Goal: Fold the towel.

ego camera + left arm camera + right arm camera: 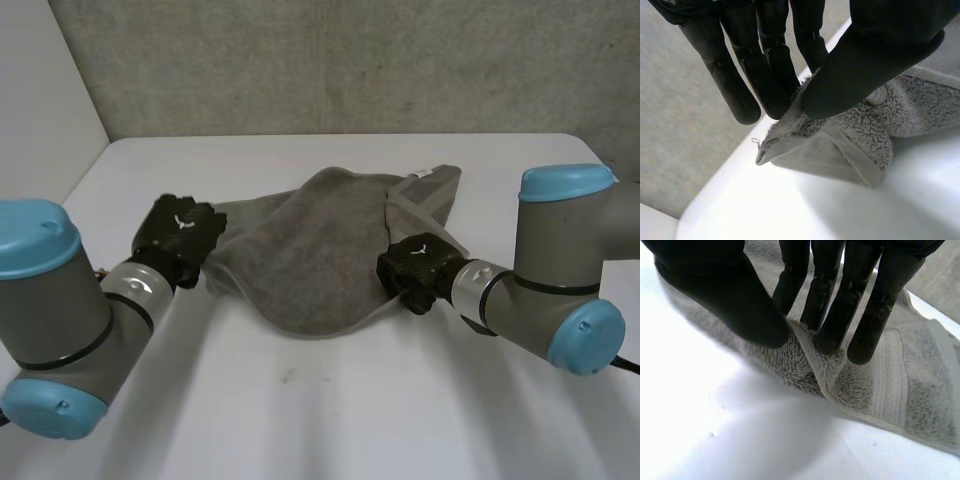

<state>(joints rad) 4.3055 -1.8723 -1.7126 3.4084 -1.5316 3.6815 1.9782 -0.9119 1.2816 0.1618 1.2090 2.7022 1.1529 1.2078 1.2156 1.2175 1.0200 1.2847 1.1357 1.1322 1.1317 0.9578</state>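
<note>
Lying rumpled across the middle of the white table (320, 410), the grey towel (300, 250) is held at both sides. The left hand (182, 232) pinches its left corner between thumb and straight fingers. The right hand (415, 268) pinches a fold at the towel's near right edge likewise.

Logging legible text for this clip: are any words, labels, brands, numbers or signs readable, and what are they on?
No words or numbers can be read.
On the back of the left robot hand: a small white mark, a sign rather than letters.
On the back of the right robot hand: a similar white mark.
At the far edge of the towel: what looks like a white tag, too small to read.
</note>
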